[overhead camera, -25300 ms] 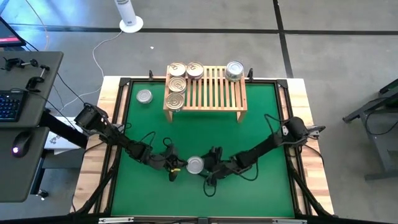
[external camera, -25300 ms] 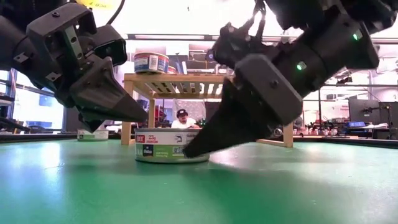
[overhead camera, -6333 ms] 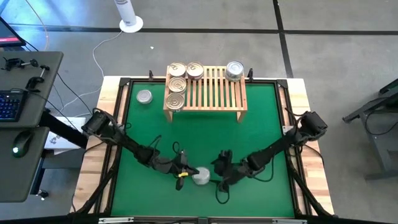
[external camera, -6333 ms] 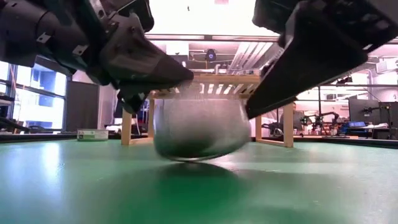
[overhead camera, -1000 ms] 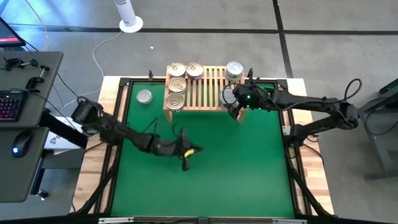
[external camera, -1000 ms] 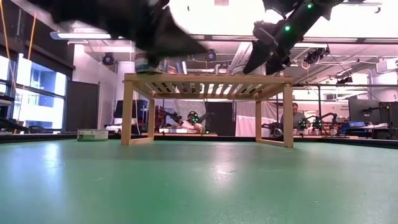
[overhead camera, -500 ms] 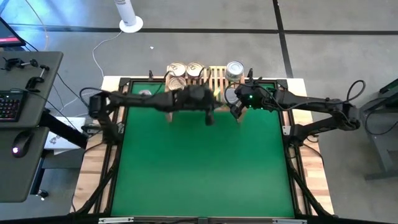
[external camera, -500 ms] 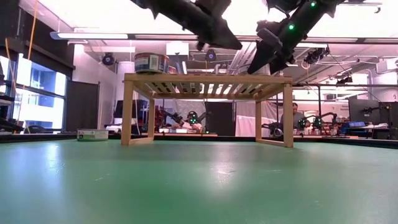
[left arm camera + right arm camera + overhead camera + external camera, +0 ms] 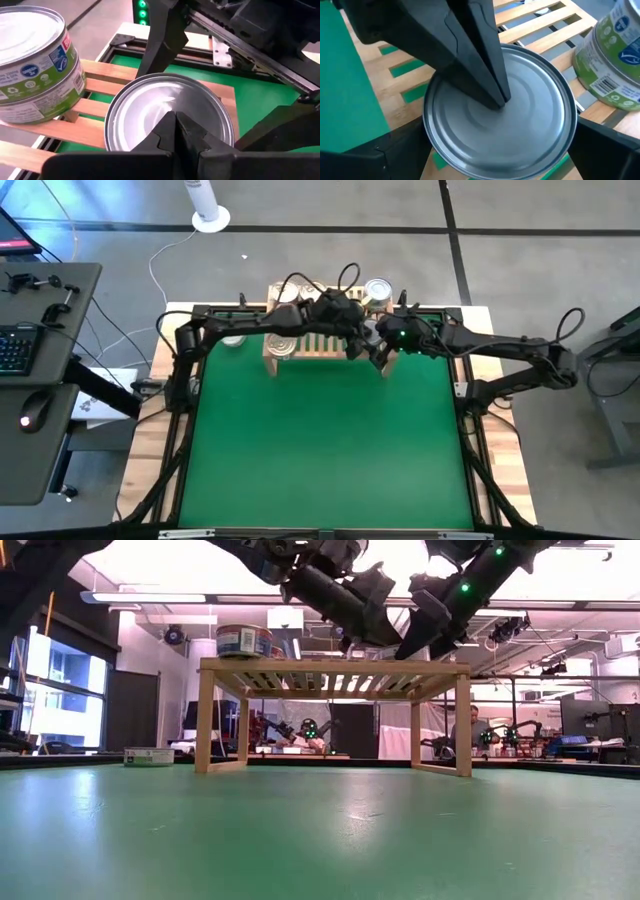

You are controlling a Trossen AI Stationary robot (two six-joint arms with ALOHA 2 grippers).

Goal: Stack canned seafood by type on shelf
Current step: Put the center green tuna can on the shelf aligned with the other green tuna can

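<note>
A silver-topped tin (image 9: 368, 334) sits at the right near part of the light-wood shelf (image 9: 310, 348). My right gripper (image 9: 380, 348) is open around it, reaching in from the table's right. My left gripper (image 9: 357, 343) is shut, and its arm stretches across the shelf from the left to end on this tin's top. A second silver tin with a green label (image 9: 377, 290) stands on the shelf's far right corner. Gold-topped tins (image 9: 283, 344) stand on the shelf's left end, partly hidden under the left arm. One more tin (image 9: 150, 756) rests on the mat left of the shelf. My left gripper comes slanting down from the left and sets its shut fingertips (image 9: 500, 100) on the middle of the tin's silver top (image 9: 150, 107). My right gripper has the tin between its two open fingers, one finger (image 9: 160, 45) on each side, coming nearly level from the table's right. The tin stays upright over the slats.
The green mat (image 9: 320, 450) lies in front of the shelf. The two grippers crowd together above the shelf's right half (image 9: 400, 667). Black frame rails (image 9: 470, 440) edge the table. A desk with a keyboard (image 9: 15, 350) stands off to the left.
My left gripper has swung from the middle of the mat toward the far edge and to the right, rising over the shelf, and now ends on the top of the silver tin. The tin has moved from the mat up onto the shelf.
</note>
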